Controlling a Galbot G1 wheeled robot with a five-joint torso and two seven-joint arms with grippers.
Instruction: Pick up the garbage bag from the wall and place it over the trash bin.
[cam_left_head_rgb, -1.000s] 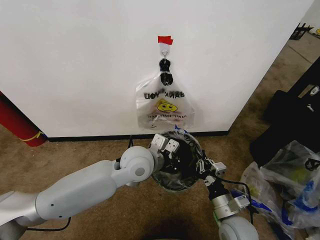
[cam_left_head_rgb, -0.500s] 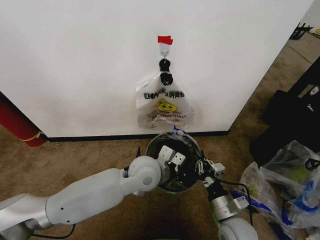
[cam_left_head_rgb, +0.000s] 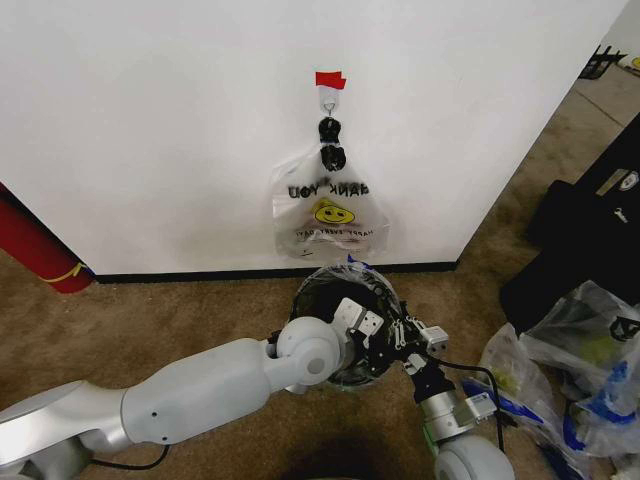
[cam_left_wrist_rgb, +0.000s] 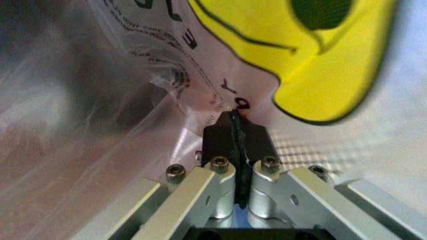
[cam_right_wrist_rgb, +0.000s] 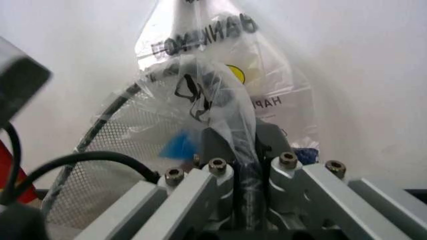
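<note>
- Wall (cam_left_head_rgb: 150, 130): plain white, with a black baseboard along the floor. A red tape strip (cam_left_head_rgb: 329, 79) sits above a small metal hook (cam_left_head_rgb: 328, 97).
- Smiley-face bag (cam_left_head_rgb: 330, 212): a translucent white bag with a yellow face and black lettering, hanging from the hook directly above the bin.
- Trash bin (cam_left_head_rgb: 312, 290): a round black wire-mesh bin standing on the brown carpet (cam_left_head_rgb: 150, 310) at the foot of the wall; its mesh wall also appears in the right wrist view (cam_right_wrist_rgb: 113, 145).
- Garbage bag (cam_left_head_rgb: 357, 267): thin crinkly plastic with blue patches, lining the inside of the bin, its film gathered in the right hand. In the right wrist view the film (cam_right_wrist_rgb: 213, 100) rises in a fold with black lettering and a blue patch; in the left wrist view it (cam_left_wrist_rgb: 120, 120) lies stretched, with a large yellow mark close to the lens.
- Left hand (cam_left_head_rgb: 360, 326): reaching down inside the bin from the near side. The left wrist view shows its dark pads (cam_left_wrist_rgb: 217, 140) pressed together, pushing into the garbage bag.
- Right hand (cam_left_head_rgb: 403, 335): at the bin's rim on the robot's right side, just beside the left hand. The right wrist view shows its fingers (cam_right_wrist_rgb: 217, 145) clenched on a bunched strip of the garbage bag.
- Clear sacks (cam_left_head_rgb: 585, 370): lumpy bags showing green and blue, on the floor well to the right.
</note>
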